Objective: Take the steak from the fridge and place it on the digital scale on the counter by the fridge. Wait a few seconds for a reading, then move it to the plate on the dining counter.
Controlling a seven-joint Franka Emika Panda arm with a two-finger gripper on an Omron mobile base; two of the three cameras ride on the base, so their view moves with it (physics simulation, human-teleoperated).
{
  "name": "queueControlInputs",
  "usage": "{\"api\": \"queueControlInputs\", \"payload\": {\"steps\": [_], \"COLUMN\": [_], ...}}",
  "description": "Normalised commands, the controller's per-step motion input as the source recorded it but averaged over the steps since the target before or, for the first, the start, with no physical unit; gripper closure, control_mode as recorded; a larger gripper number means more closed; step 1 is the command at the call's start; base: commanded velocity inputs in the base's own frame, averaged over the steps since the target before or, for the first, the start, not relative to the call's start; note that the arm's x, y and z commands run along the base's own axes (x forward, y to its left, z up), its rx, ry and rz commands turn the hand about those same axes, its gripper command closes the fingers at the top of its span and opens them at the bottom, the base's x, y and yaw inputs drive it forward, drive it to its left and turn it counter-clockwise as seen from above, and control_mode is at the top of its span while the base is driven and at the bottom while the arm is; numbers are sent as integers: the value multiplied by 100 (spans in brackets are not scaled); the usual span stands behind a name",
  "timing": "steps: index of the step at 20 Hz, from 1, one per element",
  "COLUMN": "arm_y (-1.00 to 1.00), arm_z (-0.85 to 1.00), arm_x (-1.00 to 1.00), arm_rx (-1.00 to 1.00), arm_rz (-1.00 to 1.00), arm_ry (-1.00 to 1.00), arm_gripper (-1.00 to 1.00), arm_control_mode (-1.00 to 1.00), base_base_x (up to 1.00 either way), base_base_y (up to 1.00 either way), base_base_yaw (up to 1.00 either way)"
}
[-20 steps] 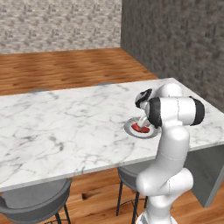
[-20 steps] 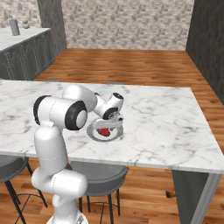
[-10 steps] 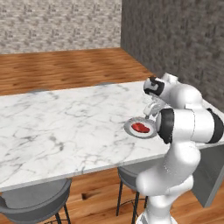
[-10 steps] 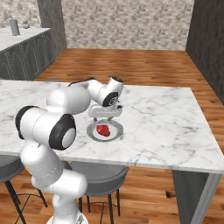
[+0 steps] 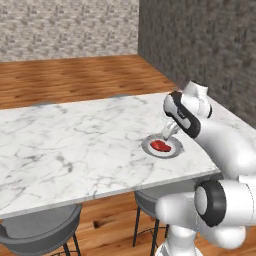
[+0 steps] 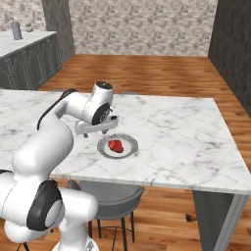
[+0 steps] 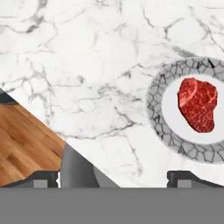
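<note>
The steak [image 7: 197, 103], a flat red lump, lies on the round grey plate [image 7: 155, 100] on the dining counter [image 7: 87, 65]. My gripper [image 7: 114, 177] is open with nothing between its fingers, and the plate sits to the right of them in the hand view. From the left base view the gripper [image 5: 169, 133] hovers just above the far side of the plate [image 5: 176, 149], apart from the steak [image 5: 160, 145]. From the right base view the gripper [image 6: 96, 130] hangs left of the plate [image 6: 129, 140] and steak [image 6: 115, 145]. The fridge and digital scale are out of view.
The plate is near the front edge of the wide marble slab [image 5: 75, 145]. Grey stools [image 5: 40, 235] [image 6: 112, 193] stand under that edge, over wood floor [image 7: 22, 135]. A far worktop with dark cabinet fronts [image 6: 19, 59] stands at the back left.
The gripper rose from the plate and drew away to its side, leaving the steak lying on the plate. The arm has swung into a different pose.
</note>
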Motion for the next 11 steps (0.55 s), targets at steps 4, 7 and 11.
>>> {"api": "queueControlInputs", "payload": {"steps": [4, 7, 11], "arm_y": [95, 91, 75], "arm_z": [3, 7, 23], "arm_x": [-100, -100, -100], "arm_rx": [-20, -21, -17], "arm_rz": [-1, -3, -4], "arm_ry": [-33, -33, -26], "arm_gripper": [-100, -100, -100], "arm_control_mode": [-100, -100, -100], "base_base_x": [0, 0, 0], "base_base_y": [0, 0, 0], "base_base_yaw": [0, 0, 0]}}
